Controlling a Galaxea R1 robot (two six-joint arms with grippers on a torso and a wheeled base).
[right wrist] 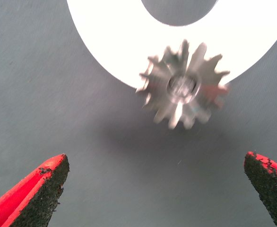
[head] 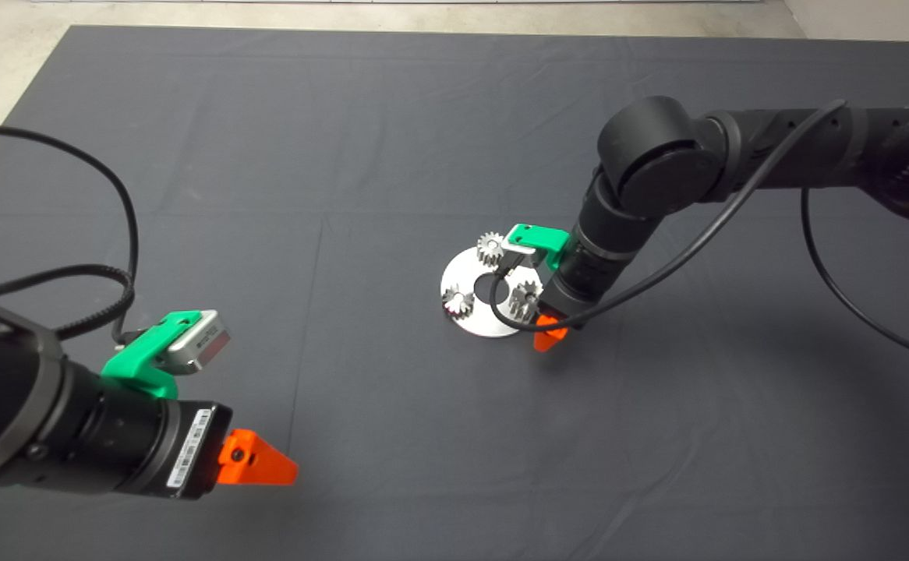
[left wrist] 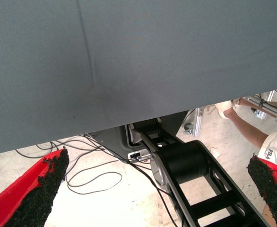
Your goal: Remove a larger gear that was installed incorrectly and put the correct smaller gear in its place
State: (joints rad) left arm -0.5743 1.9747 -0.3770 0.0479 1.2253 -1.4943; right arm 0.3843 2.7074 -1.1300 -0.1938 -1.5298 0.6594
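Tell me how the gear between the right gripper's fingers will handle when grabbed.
The larger gear looks like solid steel, so probably rigid and heavy for its size. Its shiny flared teeth may slip against the pads. It sits at the plate edge, so a nudge might slide it off.

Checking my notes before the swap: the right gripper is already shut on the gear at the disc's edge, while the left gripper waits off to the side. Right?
Not quite: the right gripper is open, fingers spread clear of the gear on the disc, as the right wrist view shows. The left gripper does wait aside.
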